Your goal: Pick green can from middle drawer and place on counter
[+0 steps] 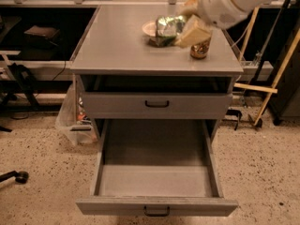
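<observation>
Gripper (183,30) clasps green can (167,26) over counter (117,48), 1 o'clock sector; taller can (200,50) at its 4 o'clock; middle drawer (154,181) below.

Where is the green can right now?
The green can is upper right in view, in the end effector over the counter, between the bowl and brown can.

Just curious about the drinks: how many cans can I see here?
2. The green can is held in the gripper above the counter; the brown-gold can stands on the counter, partly hidden behind the gripper. Others may hide behind it.
</observation>
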Tool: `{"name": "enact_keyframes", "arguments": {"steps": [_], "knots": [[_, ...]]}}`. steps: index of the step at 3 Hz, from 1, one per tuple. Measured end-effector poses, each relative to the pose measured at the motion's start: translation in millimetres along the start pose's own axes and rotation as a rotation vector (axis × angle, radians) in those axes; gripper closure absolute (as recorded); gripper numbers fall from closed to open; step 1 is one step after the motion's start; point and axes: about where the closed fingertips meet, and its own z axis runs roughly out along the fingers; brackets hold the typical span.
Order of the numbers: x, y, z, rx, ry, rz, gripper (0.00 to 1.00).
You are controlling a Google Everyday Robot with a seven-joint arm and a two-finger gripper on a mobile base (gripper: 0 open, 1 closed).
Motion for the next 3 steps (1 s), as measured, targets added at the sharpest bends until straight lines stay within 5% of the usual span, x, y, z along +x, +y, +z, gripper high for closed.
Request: {"name": "enact_keyframes", "arguments": {"steps": [1,2,3], "knots": [[-37.5,-22.1,-3.1,-0.007,0.006,-0.072,1.0],[-34.7,-20.9,-1.8,-0.009,0.007,-0.063,1.0],[-11.7,-49.7,24.1,0.002,0.011,-0.072,1.0]]}}
